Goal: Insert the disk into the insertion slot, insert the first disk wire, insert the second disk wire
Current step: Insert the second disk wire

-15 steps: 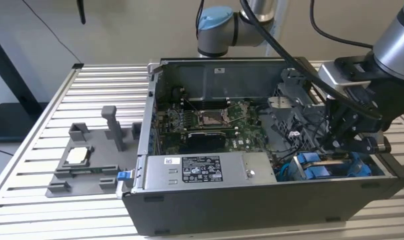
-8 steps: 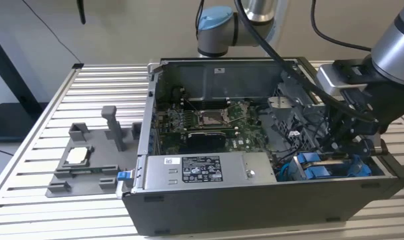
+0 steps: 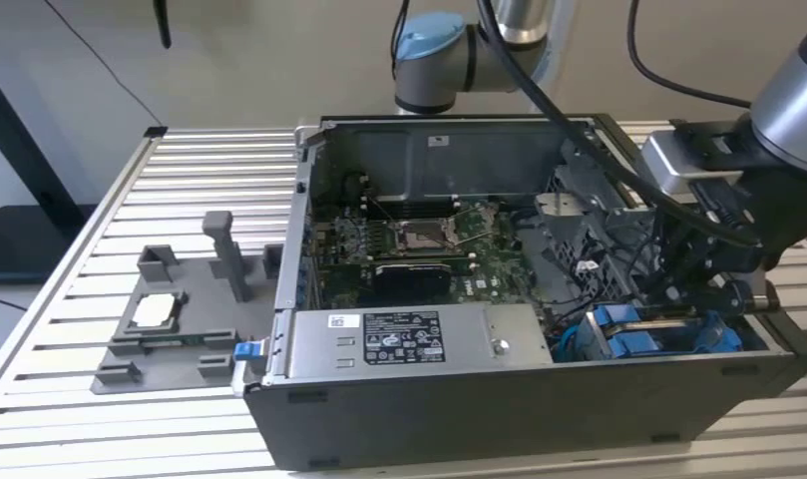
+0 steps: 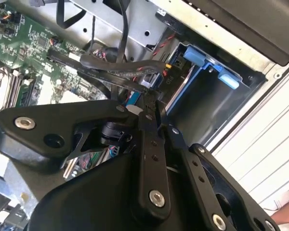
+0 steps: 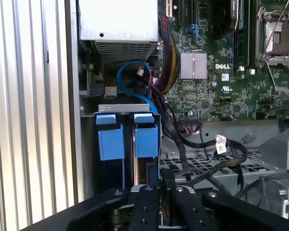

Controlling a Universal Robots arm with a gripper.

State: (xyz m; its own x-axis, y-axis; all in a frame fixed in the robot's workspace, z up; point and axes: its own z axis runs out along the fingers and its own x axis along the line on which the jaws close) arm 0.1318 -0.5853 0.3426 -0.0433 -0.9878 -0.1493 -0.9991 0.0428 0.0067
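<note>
Insertion slot inside computer case, blue tabs

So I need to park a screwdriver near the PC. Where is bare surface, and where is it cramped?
Bare: the ribbed aluminium tabletop between the grey printed fixture tray and the table's far edge, and the strip in front of that tray. Crowded: inside the open black computer case, where the black gripper sits among black cables above the blue-tabbed drive bay.
</note>
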